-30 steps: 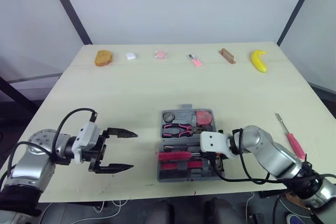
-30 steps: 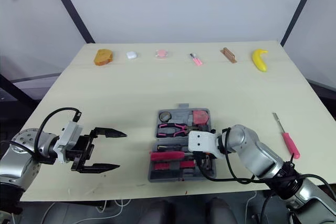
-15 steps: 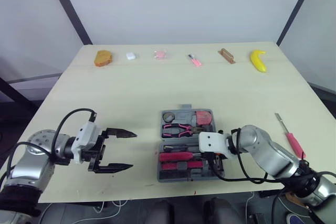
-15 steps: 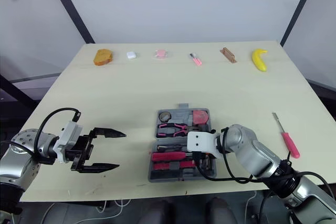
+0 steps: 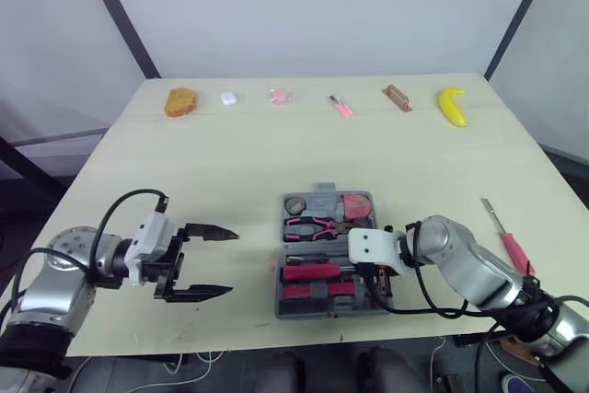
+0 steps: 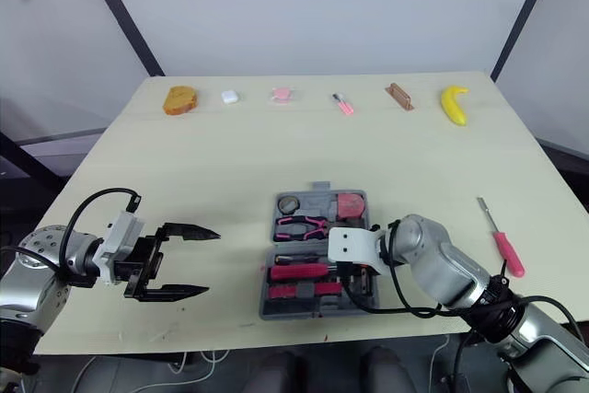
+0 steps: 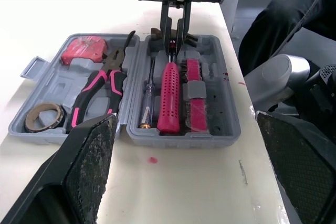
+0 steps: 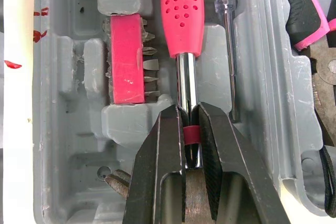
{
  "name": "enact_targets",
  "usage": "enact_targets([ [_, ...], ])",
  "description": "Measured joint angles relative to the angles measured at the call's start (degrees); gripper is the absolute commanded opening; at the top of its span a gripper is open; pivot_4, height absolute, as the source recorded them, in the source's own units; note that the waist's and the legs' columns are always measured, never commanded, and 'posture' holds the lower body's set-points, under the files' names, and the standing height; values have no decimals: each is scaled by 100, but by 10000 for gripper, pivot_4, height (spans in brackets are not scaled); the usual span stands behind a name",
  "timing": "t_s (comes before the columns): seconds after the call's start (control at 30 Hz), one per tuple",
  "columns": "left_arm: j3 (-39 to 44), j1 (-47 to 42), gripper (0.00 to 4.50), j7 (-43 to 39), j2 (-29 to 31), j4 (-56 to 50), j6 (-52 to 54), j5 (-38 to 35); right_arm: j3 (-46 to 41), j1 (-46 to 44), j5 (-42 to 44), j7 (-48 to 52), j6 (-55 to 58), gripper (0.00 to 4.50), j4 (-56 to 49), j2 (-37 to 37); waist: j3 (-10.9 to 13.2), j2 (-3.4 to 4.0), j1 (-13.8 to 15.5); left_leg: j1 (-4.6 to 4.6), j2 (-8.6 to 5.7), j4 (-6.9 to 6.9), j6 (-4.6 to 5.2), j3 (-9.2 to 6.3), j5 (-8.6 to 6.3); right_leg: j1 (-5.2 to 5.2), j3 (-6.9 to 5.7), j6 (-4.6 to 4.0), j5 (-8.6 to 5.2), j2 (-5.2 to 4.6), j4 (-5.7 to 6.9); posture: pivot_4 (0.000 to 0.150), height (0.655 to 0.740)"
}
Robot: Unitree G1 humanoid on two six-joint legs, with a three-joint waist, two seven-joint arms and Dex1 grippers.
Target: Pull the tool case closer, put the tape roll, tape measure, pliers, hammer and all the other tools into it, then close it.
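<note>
Black fingers of the right gripper (image 8: 189, 116) are pinched together on the chrome shaft of the hammer (image 8: 182, 14), gripping it at a red band. The pink dotted handle extends away from the fingertips. The hammer's head is hidden behind the fingers and cannot be assessed. The hammer lies in its slot in the near half of the tool case (image 5: 329, 189), with the handle pointing toward the robot's left.

A pink bit holder (image 8: 126, 59) with a row of bits sits in a slot just beside the hammer, on the near side. A clear-handled screwdriver (image 8: 227, 35) lies in a slot on the far side.

The case is open and flat on the table (image 5: 230, 163), close to the near edge and slightly to the robot's right of centre. Its far half holds the tape roll (image 5: 295, 204) at the left, the pliers (image 5: 313, 225) with pink and black grips in the middle, and the red tape measure (image 5: 358, 206) at the right.

A pink-handled screwdriver (image 5: 504, 236) lies loose on the table, well apart from the case on its right.

The left gripper (image 5: 233, 262) hangs over bare table to the left of the case. Its two fingers are spread wide and hold nothing.

Along the far edge of the table, from left to right, lie a piece of bread (image 5: 180, 101), a small white item (image 5: 229, 98), two small pink items too small to identify, a brown block (image 5: 398, 97) and a banana (image 5: 452, 106).
</note>
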Motion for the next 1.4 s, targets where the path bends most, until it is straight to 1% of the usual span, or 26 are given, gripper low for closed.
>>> enact_targets([
  [0.2,0,0,45000,0,-3,0,-2,65,92,-23,-35,-11,0,237,-12,147,0,0,-14,0,0,0,0,0,0,-1,0,0,0,2,1,1500,7400],
  [0.6,0,17,45000,0,-35,1,-8,71,109,-23,-60,-41,3,237,-13,165,0,0,-13,0,0,0,0,0,0,-1,0,0,0,1,1,1500,7400],
  [0.67,1,18,45000,0,-35,1,-11,71,109,-23,-45,-36,4,9319,-13,166,0,0,-14,0,0,0,0,0,0,-1,0,0,0,1,0,1500,7400],
  [0.73,1,18,45000,0,-35,1,-15,71,109,-22,-19,-31,3,14418,-28,176,0,0,-13,0,0,0,0,0,0,-1,0,0,0,1,1,1500,7400],
  [1.0,0,11,45000,0,-34,19,-22,72,99,-20,18,-156,-20,14418,-105,242,0,0,-5,0,0,0,0,0,0,-1,0,0,0,-1,0,1500,7400],
  [1.2,0,-10,45000,0,-34,49,-28,74,-613,232,673,-258,-229,14418,-160,603,0,-1,-2,0,0,0,0,0,0,0,0,0,0,-1,0,1500,7400],
  [1.3,0,-11,45000,0,-34,57,-28,75,-903,507,995,-336,-676,6388,-129,836,-1,-1,-2,0,1,0,0,0,0,0,0,0,0,-1,0,1500,7400],
  [1.33,0,-11,45000,0,-34,60,-28,76,-917,572,1053,-347,-813,1133,-111,883,-1,-1,-2,0,1,0,0,0,0,0,0,0,0,-1,1,1500,7400],
  [1.37,0,-14,45000,0,-34,61,-28,76,-914,622,1096,-355,-945,1133,-77,913,0,-1,-3,0,1,0,0,0,0,0,0,0,0,-1,1,1500,7400],
  [1.4,0,-23,45000,0,-35,61,-28,77,-905,703,1094,-351,-1321,1133,101,892,-1,-2,-3,1,0,0,0,1,0,2,1,0,0,-1,0,1500,7400],
])
